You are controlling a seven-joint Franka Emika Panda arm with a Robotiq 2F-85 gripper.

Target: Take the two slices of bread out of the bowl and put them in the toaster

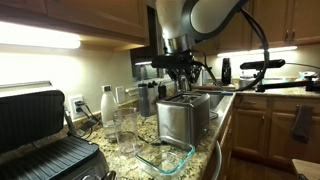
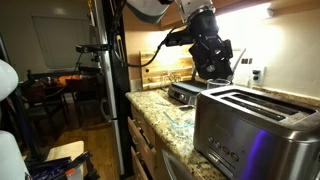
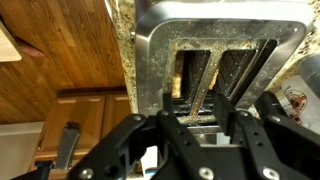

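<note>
Hovering above the toaster's [image 1: 181, 122] slots, pincer [image 1: 179, 80] spread.

The table [image 1: 216, 138] is speckled granite, tan and grey, set against a pale wall [image 1: 95, 75] with a white outlet [image 1: 77, 103]. A light strip [image 1: 38, 41] glows under the wooden upper cabinets [image 1: 95, 15] above the table's back edge. Below its front edge stand brown wood base cabinets [image 1: 262, 125], and a dark towel [image 1: 302, 122] hangs on one. In an exterior view, a wood floor [image 2: 95, 135] runs past the table's end to a dim room with chairs [image 2: 45, 95] and a pale rectangle [image 2: 55, 45] on its wall; whether that is a window cannot be told. In the wrist view the floor lies beside a cabinet door [image 3: 90, 115] with a dark towel on it.
</note>
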